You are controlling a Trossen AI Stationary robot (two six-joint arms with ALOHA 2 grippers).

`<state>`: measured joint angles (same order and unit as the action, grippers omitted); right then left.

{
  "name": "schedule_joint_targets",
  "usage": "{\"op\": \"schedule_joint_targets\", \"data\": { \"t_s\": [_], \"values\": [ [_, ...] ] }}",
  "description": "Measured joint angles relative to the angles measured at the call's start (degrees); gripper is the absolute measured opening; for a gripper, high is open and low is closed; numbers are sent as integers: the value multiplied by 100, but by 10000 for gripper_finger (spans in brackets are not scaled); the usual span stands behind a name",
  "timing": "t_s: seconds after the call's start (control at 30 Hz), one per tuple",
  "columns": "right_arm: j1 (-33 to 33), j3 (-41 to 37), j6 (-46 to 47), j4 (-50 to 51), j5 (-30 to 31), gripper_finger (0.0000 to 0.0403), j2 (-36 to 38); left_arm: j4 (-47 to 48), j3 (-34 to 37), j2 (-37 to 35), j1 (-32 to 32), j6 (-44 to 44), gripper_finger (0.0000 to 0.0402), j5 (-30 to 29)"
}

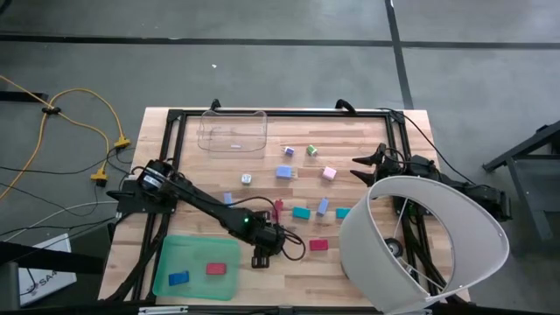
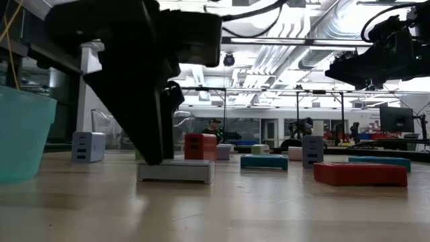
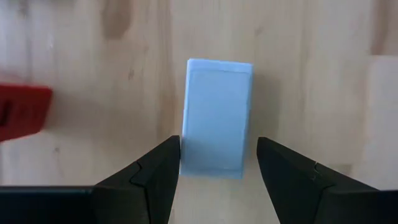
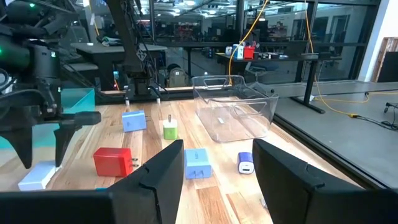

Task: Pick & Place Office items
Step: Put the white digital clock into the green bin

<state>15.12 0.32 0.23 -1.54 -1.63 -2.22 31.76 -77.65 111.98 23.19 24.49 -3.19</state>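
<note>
A light blue block (image 3: pixel 217 112) lies flat on the wooden table near its front edge. My left gripper (image 3: pixel 217 155) points steeply down over it, open, with one finger on each side of the block's near end; whether a finger touches it I cannot tell. In the low view one dark finger (image 2: pixel 151 128) comes down at this block (image 2: pixel 176 171). In the high view the left gripper (image 1: pixel 262 255) hides the block. Other office items lie scattered mid-table, among them a red piece (image 1: pixel 318 245) and a teal one (image 1: pixel 302 213). My right gripper (image 1: pixel 359 166) waits level at the far right, open and empty.
A green tray (image 1: pixel 188 254) at the near left holds a blue piece (image 1: pixel 178 278) and a red piece (image 1: pixel 216 269). A clear bin (image 1: pixel 232 131) stands at the far edge. A white curved shade (image 1: pixel 437 236) covers the near right. A red block (image 3: pixel 22 112) lies beside my left gripper.
</note>
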Motion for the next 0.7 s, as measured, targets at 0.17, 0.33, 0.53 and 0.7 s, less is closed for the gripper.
{"op": "schedule_joint_targets", "data": {
  "t_s": [0.17, 0.33, 0.53, 0.7],
  "values": [
    [1, -1, -1, 1, 0, 178, 0, -69, -2, 105, -1, -2, 207, 117],
    [0, 0, 0, -9, 0, 178, 0, -69, -4, 126, -8, -2, 207, 126],
    [1, -1, 0, -15, 0, 178, 0, -68, -2, 134, -8, -2, 207, 115],
    [0, -2, 0, -17, 0, 178, 0, -62, -2, 134, -8, -2, 207, 84]
  ]
}}
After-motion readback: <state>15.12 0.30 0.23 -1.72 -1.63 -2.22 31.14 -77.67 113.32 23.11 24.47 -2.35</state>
